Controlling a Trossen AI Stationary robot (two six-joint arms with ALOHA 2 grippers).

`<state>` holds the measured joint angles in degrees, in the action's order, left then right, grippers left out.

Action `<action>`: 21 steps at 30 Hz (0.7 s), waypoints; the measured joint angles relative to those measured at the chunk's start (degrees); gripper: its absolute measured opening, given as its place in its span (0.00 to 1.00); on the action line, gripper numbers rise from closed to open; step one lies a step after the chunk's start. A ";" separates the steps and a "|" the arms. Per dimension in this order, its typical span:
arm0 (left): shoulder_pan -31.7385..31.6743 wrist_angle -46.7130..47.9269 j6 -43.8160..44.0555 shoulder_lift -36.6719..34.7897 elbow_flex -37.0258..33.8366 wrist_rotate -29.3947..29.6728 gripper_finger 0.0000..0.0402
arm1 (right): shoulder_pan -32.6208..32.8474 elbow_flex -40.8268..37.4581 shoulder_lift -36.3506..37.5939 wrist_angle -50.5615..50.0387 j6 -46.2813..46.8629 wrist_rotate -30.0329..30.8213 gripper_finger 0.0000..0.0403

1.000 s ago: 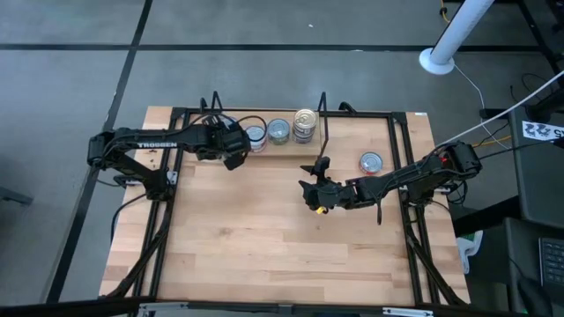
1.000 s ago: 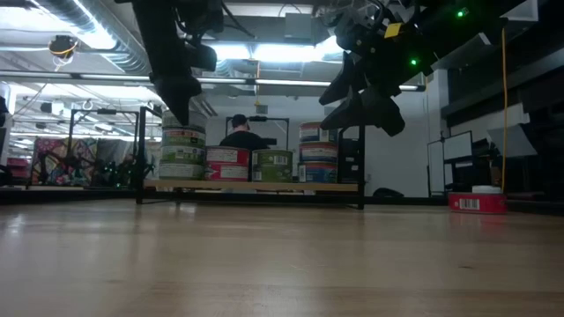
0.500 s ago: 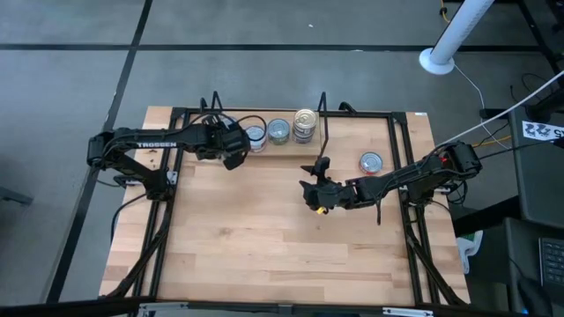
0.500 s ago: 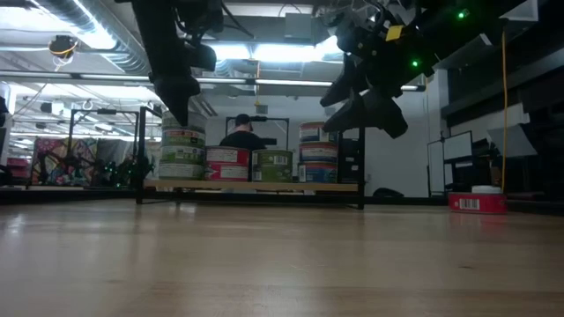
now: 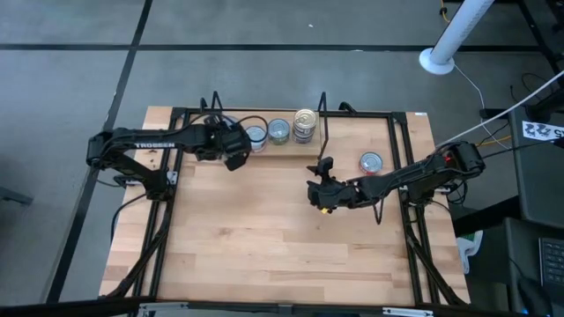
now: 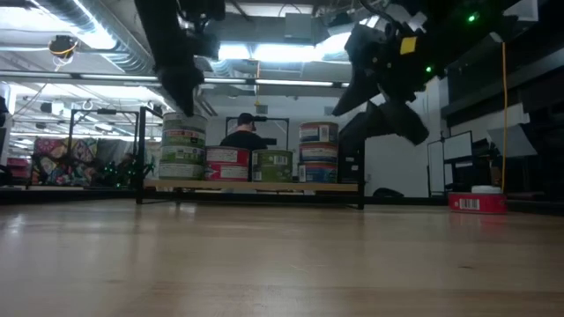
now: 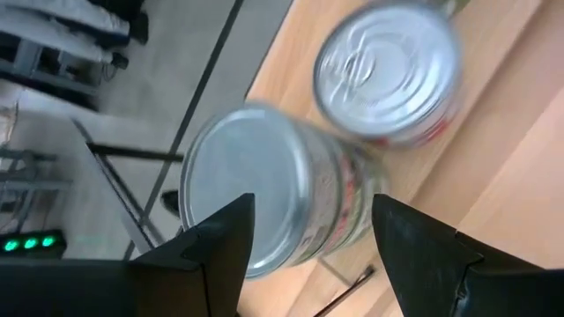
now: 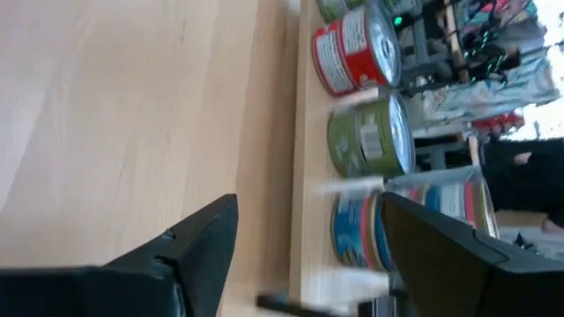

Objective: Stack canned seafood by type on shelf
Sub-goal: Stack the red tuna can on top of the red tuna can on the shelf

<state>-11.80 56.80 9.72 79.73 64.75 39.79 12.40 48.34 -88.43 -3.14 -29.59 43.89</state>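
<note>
The shelf [image 6: 256, 186] stands at the table's far edge with cans on its wooden base: a green-labelled stack [image 6: 182, 145], a red can [image 6: 227, 164], a green can [image 6: 272, 165] and a blue-and-red stack [image 6: 318, 151]. My left gripper [image 5: 234, 155] hovers open just above the green stack's silver lid [image 7: 251, 189], one finger on either side, apart from it. My right gripper [image 5: 322, 190] is open and empty in the air over the table's middle right. A lone red can [image 5: 371, 162] rests on the table beside the right arm.
Black frame rails [image 5: 401, 176] run along the table's left, right and far sides. The shelf's thin wire uprights [image 6: 141, 154] stand at its ends. Bare wooden table top [image 5: 264, 238] lies toward the near edge. A person [image 6: 240, 134] shows in the room behind the shelf.
My right gripper has moved a little toward the table's right edge and turned, staying open and empty. My left gripper has risen slightly above the green stack. The cans have not moved.
</note>
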 joint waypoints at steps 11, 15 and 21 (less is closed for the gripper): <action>6.64 -1.10 5.90 -0.84 6.11 0.09 0.56 | -0.07 0.00 10.51 -21.15 17.81 -1.48 0.69; 9.78 -3.65 6.78 -0.89 6.25 0.00 0.56 | -0.85 0.00 13.31 -29.82 29.02 -2.45 0.69; 13.84 -9.37 6.83 -0.89 6.25 -0.11 0.56 | -8.43 0.00 14.76 -42.27 43.87 -15.31 0.69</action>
<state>2.04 47.43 16.55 78.85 71.00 39.68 3.97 48.34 -73.67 -45.41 14.29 28.59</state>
